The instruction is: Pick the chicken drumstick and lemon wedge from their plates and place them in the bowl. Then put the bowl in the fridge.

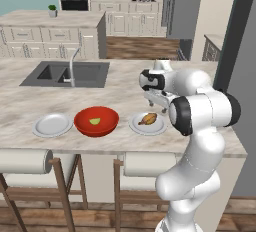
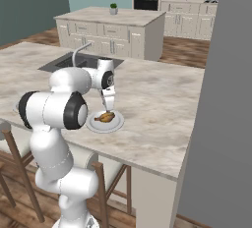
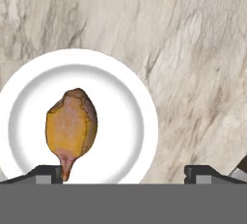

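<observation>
Golden-brown drumstick is what you're going for, and it's sitting on the white plate on the marble counter, right below your gripper. In the hand view the meat sits off toward the left fingertip rather than centred between the two, so you'd probably want to slide that way a bit before dropping down. Its long axis runs roughly up-down in that view, fat end at the top and the thin bone end pointing at the left tip, so the fingers look lined up to close across the narrow width, which seems like the easier grab. Fingers are spread wide apart and holding nothing, not touching the meat or the plate. From the left base view, the lemon wedge is already in the red bowl, just beside the drumstick's plate, with the other plate bare on the far side.
</observation>
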Available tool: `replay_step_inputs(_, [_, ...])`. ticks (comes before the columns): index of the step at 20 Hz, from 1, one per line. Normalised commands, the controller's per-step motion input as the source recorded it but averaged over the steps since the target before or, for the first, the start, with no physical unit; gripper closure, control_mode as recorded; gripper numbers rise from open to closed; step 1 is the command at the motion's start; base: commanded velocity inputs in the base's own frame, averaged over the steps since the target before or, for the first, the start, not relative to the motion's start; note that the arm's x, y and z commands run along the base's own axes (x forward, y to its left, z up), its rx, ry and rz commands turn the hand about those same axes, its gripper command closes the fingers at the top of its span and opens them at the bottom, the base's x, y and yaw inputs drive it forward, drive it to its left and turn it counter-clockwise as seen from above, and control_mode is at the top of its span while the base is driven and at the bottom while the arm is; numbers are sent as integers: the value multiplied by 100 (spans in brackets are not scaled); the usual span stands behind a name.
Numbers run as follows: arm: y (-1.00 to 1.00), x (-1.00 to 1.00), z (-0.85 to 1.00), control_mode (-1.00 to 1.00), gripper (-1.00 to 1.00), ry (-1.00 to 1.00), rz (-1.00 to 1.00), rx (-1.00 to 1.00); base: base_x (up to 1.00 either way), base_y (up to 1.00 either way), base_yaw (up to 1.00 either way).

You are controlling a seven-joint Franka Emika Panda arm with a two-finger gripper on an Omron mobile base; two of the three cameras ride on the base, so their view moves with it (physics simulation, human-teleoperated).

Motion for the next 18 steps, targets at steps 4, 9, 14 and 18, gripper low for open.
replay_step_inputs(4, [28,23,-28,-100,-100,0,0,2,0,0,0])
replay_step_inputs(9, [6,11,-37,-100,-100,0,0,1,0,0,0])
replay_step_inputs(14, [0,23,-26,-100,-100,3,0,4,0,0,0])
replay_step_inputs(18, [0,37,-17,-100,-100,6,0,1,0,0,0])
